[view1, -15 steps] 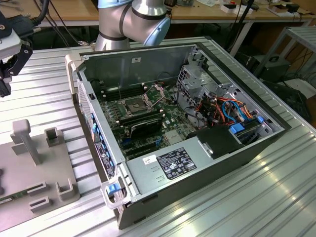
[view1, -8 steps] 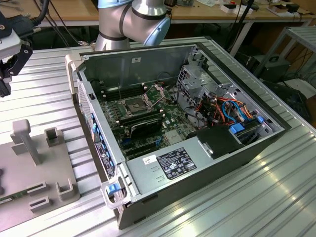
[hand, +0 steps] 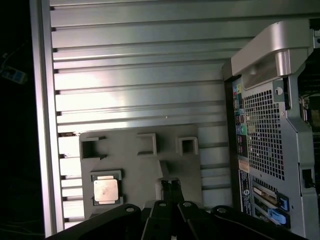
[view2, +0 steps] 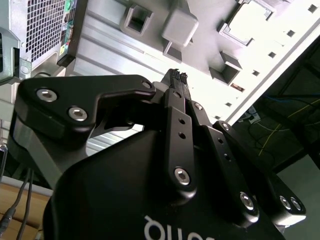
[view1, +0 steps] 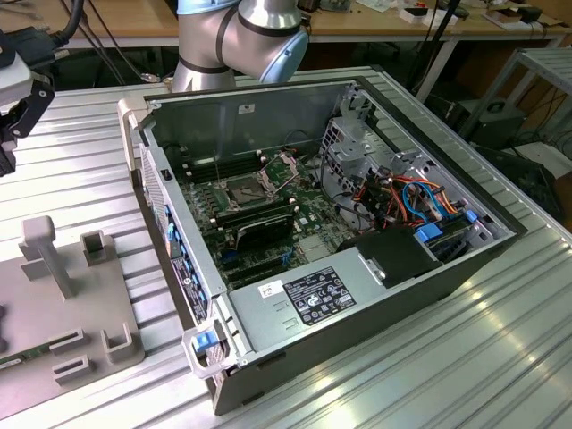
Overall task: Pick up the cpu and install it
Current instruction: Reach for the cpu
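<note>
1. Your gripper (hand: 170, 183) hangs over the grey holder (hand: 142, 172), fingers pressed together and pinching nothing. The second wrist view shows the same: gripper (view2: 177, 75) tips touching, nothing between them.
2. The cpu (hand: 106, 190) lies flat in a pocket of the holder with its silver top up. It is off to one side of the fingertips, not under them, and has not been picked yet.
3. Risk: if you descend with the tips closed, you would likely press on the cpu top or the holder instead of straddling the chip.
4. Risk: if you are off-centre over the pocket, one finger probably lands on the pocket wall. The cpu could then tilt, jam or pop out.
5. Risk: the chip is thin and flat, so there is little edge to grip. My guess is that a weak or skewed pinch lets it slip over the table (hand: 140, 75) on the way to the case (hand: 270, 130).
6. Risk: the holder has raised blocks (hand: 187, 145) near the fingers. A low sideways move could snag on them.
7. In the exterior view the socket (view1: 243, 189) sits deep inside the case, with the bracket (view1: 284, 168) swung up just beside it. The clearance looks tight, so you could clip the case wall or the bracket.
8. Risk: a rotated or tilted cpu at the socket would probably not seat, and could damage the contacts.
</note>
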`<state>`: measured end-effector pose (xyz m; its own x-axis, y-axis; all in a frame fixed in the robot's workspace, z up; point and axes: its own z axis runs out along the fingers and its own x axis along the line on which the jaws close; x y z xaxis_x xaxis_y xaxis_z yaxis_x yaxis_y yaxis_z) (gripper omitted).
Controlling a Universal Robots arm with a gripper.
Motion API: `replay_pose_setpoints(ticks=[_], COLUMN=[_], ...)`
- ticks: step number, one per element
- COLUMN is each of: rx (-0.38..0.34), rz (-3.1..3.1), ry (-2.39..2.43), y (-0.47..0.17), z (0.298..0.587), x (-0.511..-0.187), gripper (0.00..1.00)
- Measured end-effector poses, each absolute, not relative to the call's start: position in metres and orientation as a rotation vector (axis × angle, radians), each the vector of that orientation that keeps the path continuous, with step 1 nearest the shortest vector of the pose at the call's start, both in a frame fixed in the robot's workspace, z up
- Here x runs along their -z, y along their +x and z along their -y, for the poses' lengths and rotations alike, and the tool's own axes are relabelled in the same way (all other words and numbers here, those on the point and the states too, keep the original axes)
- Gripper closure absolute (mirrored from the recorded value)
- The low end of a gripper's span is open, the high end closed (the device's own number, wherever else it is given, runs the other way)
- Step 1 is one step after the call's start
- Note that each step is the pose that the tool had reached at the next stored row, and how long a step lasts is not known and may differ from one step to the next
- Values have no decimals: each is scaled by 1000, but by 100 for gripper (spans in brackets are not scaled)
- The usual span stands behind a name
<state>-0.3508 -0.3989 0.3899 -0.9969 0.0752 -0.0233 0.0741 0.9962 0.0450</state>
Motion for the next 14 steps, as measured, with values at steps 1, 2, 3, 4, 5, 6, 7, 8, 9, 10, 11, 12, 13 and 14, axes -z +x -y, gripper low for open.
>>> replay_pose_setpoints(ticks=[1,2,3,4,5,6,7,8,9,10,11,12,13,14], rx=[-69,-69,-69,-69,-69,-69,-69,-69,-69,-69,-69,-69,-69,-69], rz=[-3114,-3114,-3114,-3114,-3114,-3114,-3114,-3114,-3114,-3114,-3114,-3114,-3114,-3114], ry=[116,116,117,117,117,117,117,117,117,117,117,117,117,117], y=[-351,-351,-351,-352,-353,-353,-353,-353,-353,-353,-353,-353,-353,-353], z=[399,399,399,399,399,399,399,399,399,399,399,399,399,399], x=[-390,-390,-390,-390,-390,-390,-390,-390,-390,-390,-390,-390,-390,-390], gripper=[89,89,89,89,89,89,89,89,89,89,89,89,89,89])
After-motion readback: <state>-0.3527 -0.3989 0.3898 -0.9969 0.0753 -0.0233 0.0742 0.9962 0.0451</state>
